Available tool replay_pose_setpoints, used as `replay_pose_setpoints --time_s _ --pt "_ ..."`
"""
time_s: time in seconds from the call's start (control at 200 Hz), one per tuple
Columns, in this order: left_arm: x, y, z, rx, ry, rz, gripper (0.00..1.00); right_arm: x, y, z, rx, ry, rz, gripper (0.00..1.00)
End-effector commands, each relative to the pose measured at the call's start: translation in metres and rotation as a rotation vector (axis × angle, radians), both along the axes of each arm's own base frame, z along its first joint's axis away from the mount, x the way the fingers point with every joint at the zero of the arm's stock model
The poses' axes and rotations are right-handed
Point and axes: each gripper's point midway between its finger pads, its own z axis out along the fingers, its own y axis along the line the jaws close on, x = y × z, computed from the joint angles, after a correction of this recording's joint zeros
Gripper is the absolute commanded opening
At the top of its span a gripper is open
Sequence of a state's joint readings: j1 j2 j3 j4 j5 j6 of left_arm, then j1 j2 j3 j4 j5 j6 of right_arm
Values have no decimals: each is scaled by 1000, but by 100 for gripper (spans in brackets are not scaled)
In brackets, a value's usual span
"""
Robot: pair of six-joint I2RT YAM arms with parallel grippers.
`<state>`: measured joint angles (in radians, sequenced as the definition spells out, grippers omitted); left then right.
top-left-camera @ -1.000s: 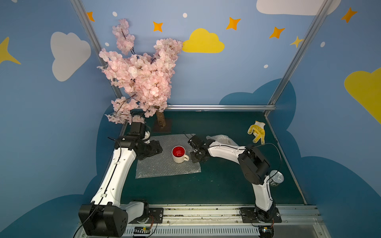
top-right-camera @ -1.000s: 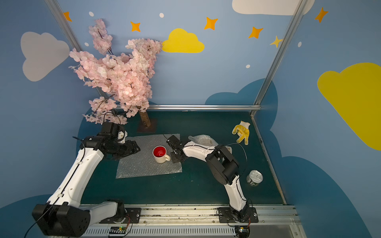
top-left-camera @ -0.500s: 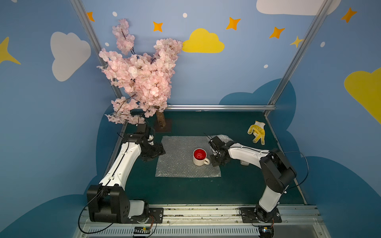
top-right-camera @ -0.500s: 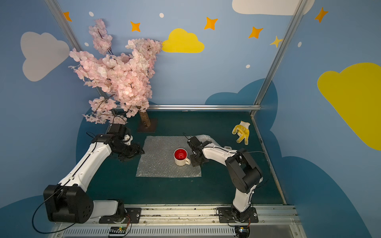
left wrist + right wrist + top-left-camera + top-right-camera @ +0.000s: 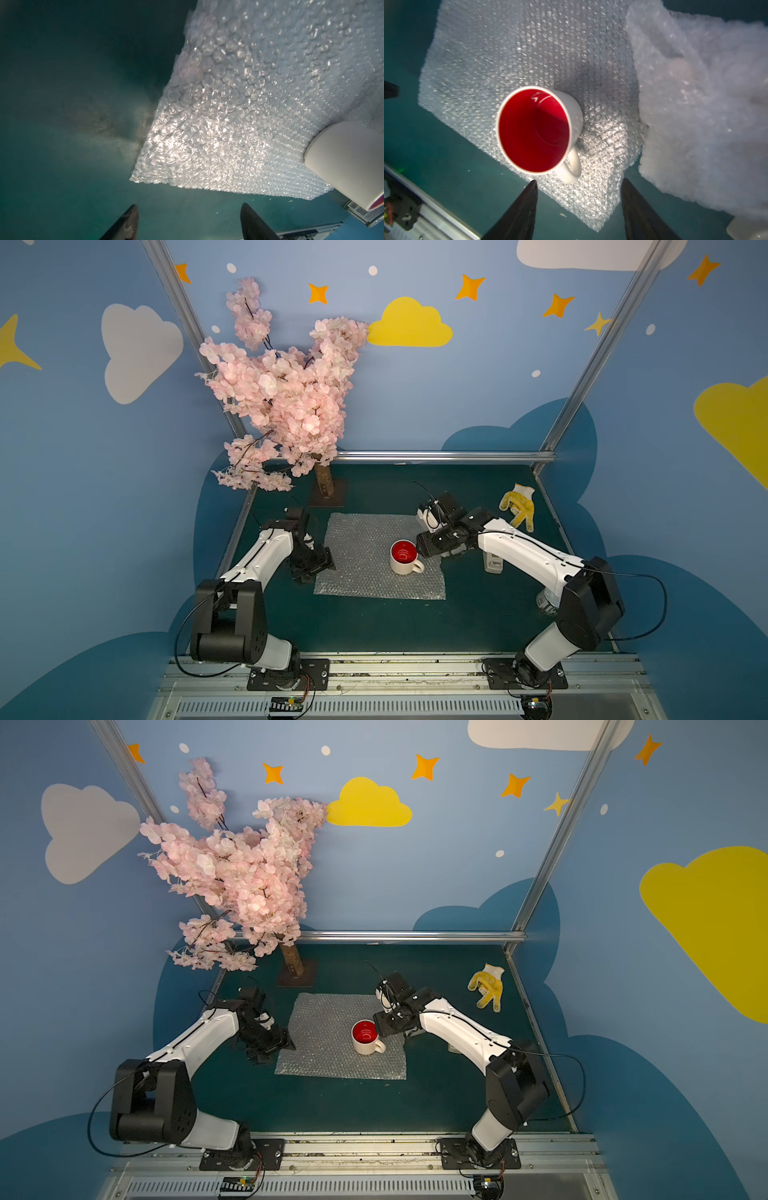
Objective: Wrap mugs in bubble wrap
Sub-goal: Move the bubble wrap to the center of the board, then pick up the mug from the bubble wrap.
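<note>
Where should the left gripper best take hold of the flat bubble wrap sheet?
Probably at the bubble wrap's free corner facing the open left gripper, coming in low from that side: the sheet lies flat and the mug pins its far half.

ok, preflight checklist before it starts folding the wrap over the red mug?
1. Mug upright on the flat sheet: ok, though it stands toward the sheet's right edge, not in the middle.
2. Right gripper clear of the mug: ok, jaws apart, nothing between them, handle just ahead.
3. Left gripper ready at the sheet's left edge: ok, open, held above the mat by the edge.
4. Sheet lying flat, no folds: ok in both top views.
5. Crumpled bundle clear of the fold path: not ok, it lies over the sheet's far right corner.
6. Second mug wrapped inside that bundle: cannot tell.
</note>
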<state>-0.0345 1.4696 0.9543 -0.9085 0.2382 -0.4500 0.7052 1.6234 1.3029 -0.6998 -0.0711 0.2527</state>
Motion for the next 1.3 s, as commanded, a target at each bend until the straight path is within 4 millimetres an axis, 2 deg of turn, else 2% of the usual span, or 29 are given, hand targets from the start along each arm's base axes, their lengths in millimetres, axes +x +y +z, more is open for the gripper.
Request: replay_pose_setpoints --time_s 0.0,0.165,0.26,0.451,0.541,0.591,0.701,0.806,0.966,1.121,1.296 --pt "7 -3 5 -27 -50 21 77 -8 8 -9 3 82 46 64" --pt "2 -8 -6 -60 -27 34 77 11 24 -21 1 96 39 61" --pt "-3 -11 -14 -75 -12 48 76 17 30 -31 -12 105 44 56" --pt "-11 -14 -20 -93 -4 73 73 20 30 -45 -55 110 42 34" --pt "-17 -14 -26 -85 17 93 73 17 33 -47 -64 110 54 29" --pt "-19 -12 -30 -71 25 101 73 16 34 -47 -72 103 56 24" --pt "-16 -3 -31 -12 27 115 73 17 35 -45 -83 91 57 13" --pt "-9 -2 -30 -11 19 127 73 19 36 -39 -93 73 60 0" --pt "-11 -1 -29 -10 24 124 73 22 42 -18 -93 47 76 0" --pt "-17 -2 -26 -15 30 122 72 25 58 2 -73 23 111 0" --pt "-29 -3 -25 -23 37 144 72 30 80 0 -106 -6 144 0"
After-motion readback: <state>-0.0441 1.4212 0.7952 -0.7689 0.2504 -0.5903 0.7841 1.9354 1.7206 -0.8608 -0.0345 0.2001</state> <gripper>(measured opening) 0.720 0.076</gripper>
